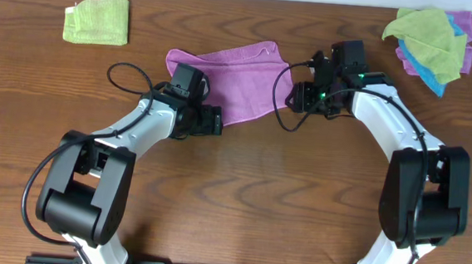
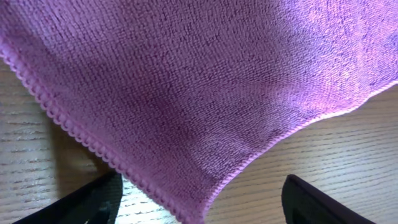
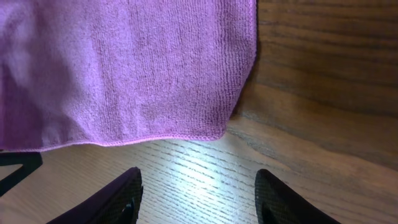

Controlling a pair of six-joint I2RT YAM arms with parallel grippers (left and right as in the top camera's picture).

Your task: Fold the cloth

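The lilac-purple cloth lies spread, slightly rumpled, on the wooden table between my two arms. In the left wrist view a scalloped corner of the cloth points down into the gap of my left gripper; the jaws stand wide, one on each side of the corner, neither touching it. From overhead the left gripper sits at the cloth's near-left corner. My right gripper is open over bare wood, just short of the cloth's near-right corner. Overhead, the right gripper is at the cloth's right edge.
A folded yellow-green cloth lies at the back left. A loose pile of green, blue and purple cloths sits at the back right corner. Black cables loop beside each wrist.
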